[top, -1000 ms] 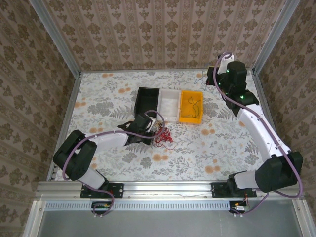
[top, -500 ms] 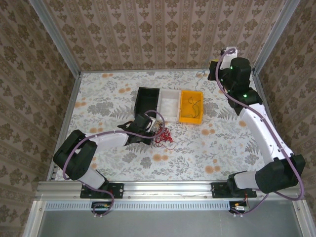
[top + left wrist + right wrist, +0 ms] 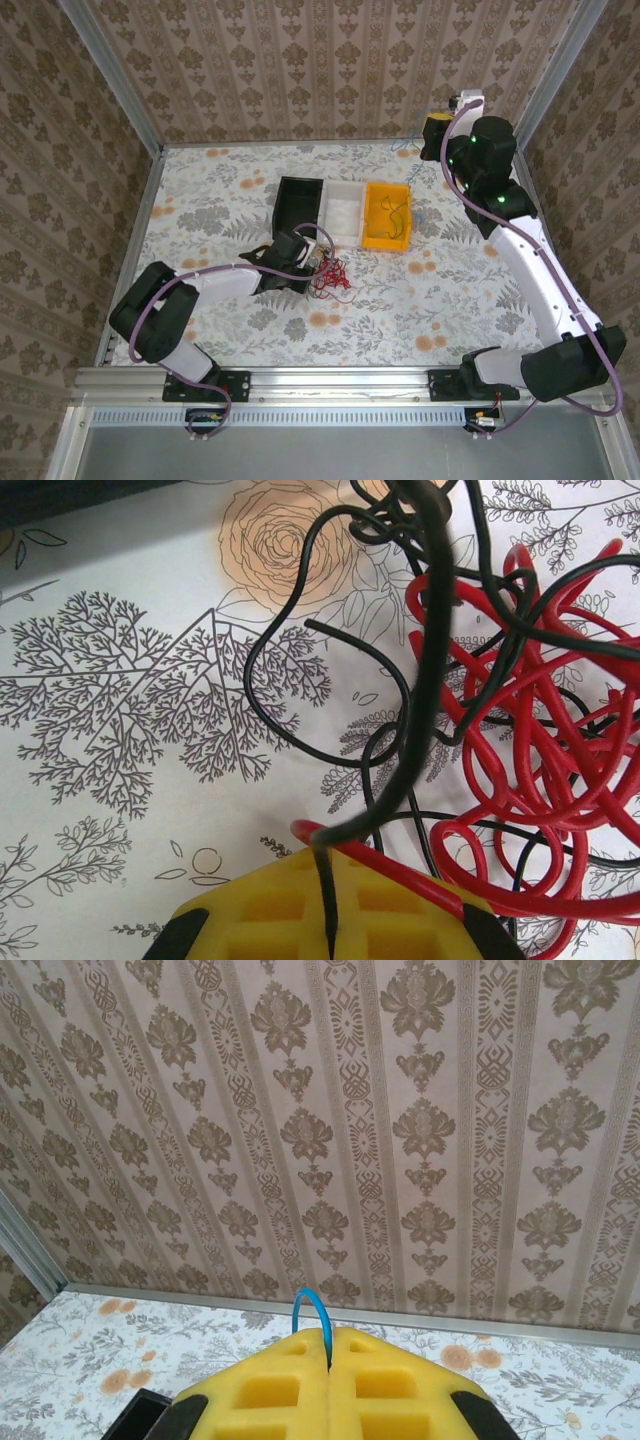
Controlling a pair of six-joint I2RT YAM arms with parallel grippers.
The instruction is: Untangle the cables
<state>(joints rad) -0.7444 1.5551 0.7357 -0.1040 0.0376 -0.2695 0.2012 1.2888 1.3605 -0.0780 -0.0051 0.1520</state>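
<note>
The cables (image 3: 331, 276) lie as a tangle of thin red and black wires on the flowered table, just in front of the bins. My left gripper (image 3: 318, 261) sits at the tangle's left edge. In the left wrist view its yellow pads (image 3: 400, 920) are shut on a black cable (image 3: 428, 670) that runs up from the seam, and a red cable (image 3: 540, 745) crosses the right pad. My right gripper (image 3: 432, 127) is raised at the back right by the wall. It is shut on a thin blue cable (image 3: 309, 1292) that loops out of its pads (image 3: 400, 1400).
Three bins stand in a row behind the tangle: black bin (image 3: 298, 205), white bin (image 3: 343, 212) and orange bin (image 3: 387, 236) holding a few wires. Patterned walls and metal frame posts close the table on three sides.
The right arm has lifted and swung back toward the rear wall, carrying the blue cable with it. The left arm and the tangle have stayed put.
</note>
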